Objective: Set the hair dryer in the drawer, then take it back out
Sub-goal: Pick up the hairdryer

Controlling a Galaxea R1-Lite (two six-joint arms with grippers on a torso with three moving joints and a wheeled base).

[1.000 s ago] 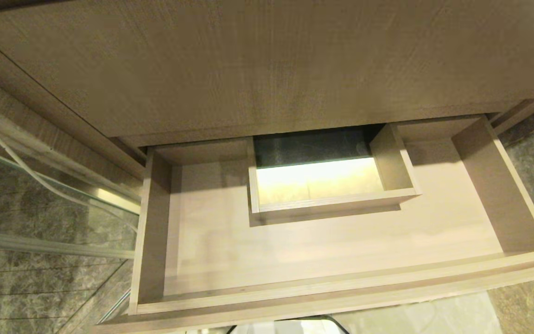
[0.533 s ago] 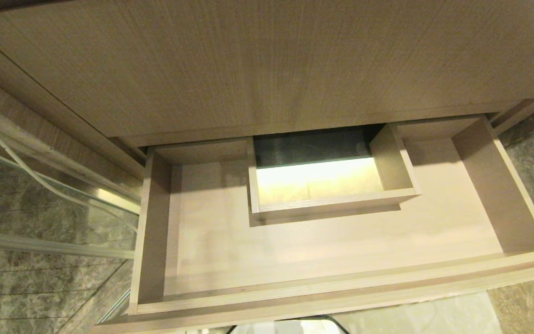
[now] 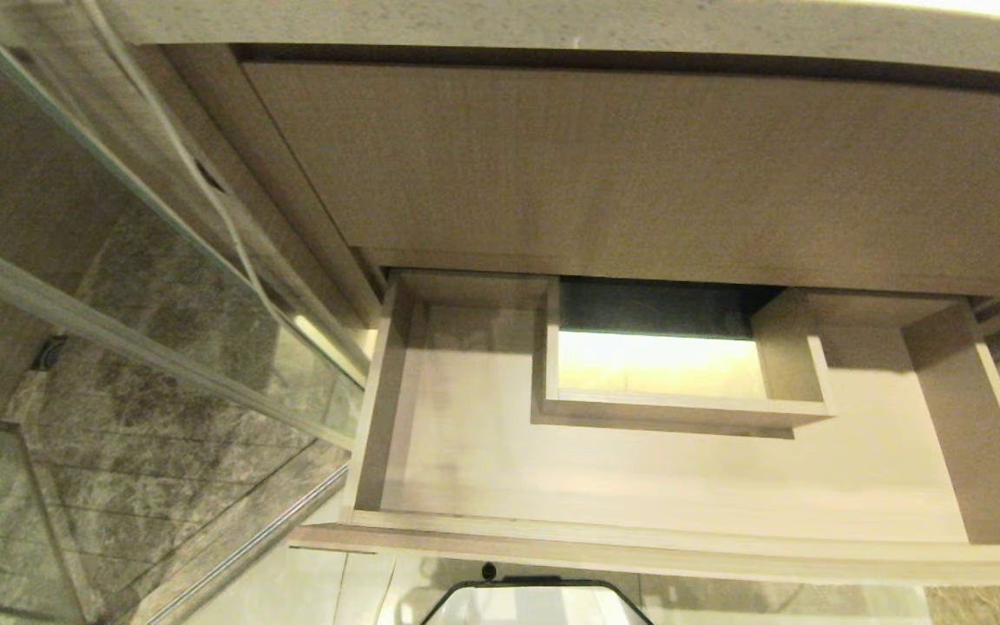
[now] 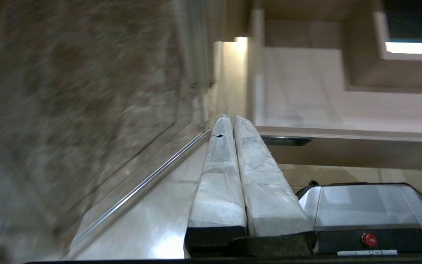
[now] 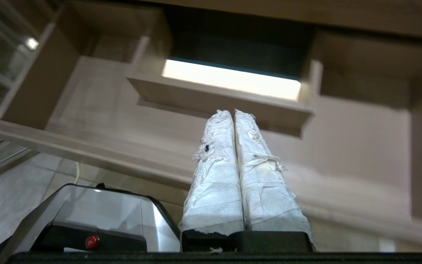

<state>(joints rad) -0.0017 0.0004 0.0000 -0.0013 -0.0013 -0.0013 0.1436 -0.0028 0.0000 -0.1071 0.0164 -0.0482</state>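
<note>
The drawer [image 3: 639, 534] stands pulled out below the vanity, light-brown wood grain, and its bare floor holds nothing. A boxed cut-out [image 3: 682, 408] sits at its back middle. The hair dryer is out of view in every picture. My left gripper [image 4: 232, 118] hangs low beside the drawer's [image 4: 343, 134] left front corner, its taped fingers pressed together on nothing. In front of the drawer [image 5: 86, 146], below its front edge, my right gripper [image 5: 232, 112] is shut and empty too. Neither gripper shows in the head view.
A taller wood-grain panel [image 3: 639, 165] rises above the drawer, under a stone countertop edge [image 3: 552, 22]. A glass shower partition [image 3: 118, 286] with a thin white cord [image 3: 179, 148] stands at the left. Grey marble tiles cover the floor. My own base [image 3: 535, 603] sits just before the drawer front.
The whole head picture has shifted: my base has backed off and turned, so the countertop edge now shows at the top and the drawer looks smaller. Nothing in the scene itself has moved.
</note>
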